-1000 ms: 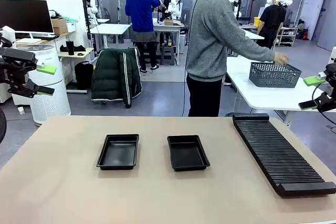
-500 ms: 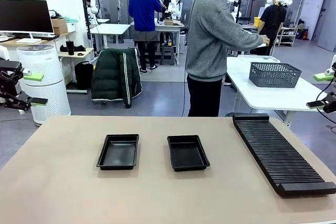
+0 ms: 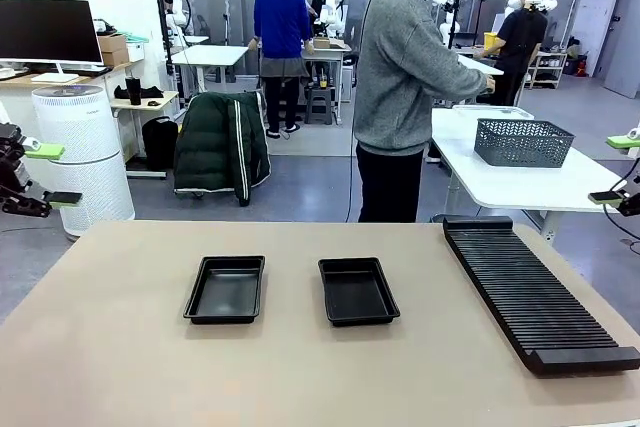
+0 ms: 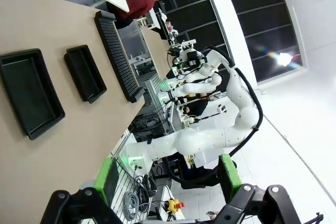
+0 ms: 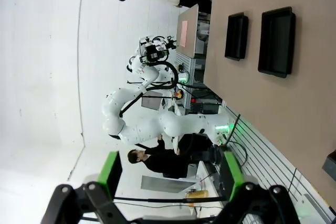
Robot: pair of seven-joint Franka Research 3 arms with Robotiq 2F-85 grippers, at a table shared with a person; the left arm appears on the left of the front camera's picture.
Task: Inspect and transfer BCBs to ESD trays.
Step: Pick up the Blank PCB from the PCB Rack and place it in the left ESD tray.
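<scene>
Two black ESD trays sit side by side mid-table, both with nothing in them: the left tray (image 3: 226, 289) and the right tray (image 3: 357, 290). They also show in the left wrist view as tray (image 4: 29, 92) and tray (image 4: 85, 73), and in the right wrist view as tray (image 5: 276, 41) and tray (image 5: 236, 36). No BCBs are in view. My left gripper (image 3: 42, 175) hangs open off the table's left edge. My right gripper (image 3: 620, 169) hangs open at the far right edge. Wrist views show the left gripper (image 4: 169, 177) and the right gripper (image 5: 170, 171) with fingers apart and holding nothing.
A long black ribbed rack (image 3: 532, 292) lies along the table's right side. A person in a grey sweater (image 3: 405, 67) stands beyond the far edge, turned toward a white table holding a grey mesh basket (image 3: 522, 142).
Both grippers have drawn back outward, the left toward the left edge and the right toward the right edge. The person's hand has left the mesh basket and moved up and away.
</scene>
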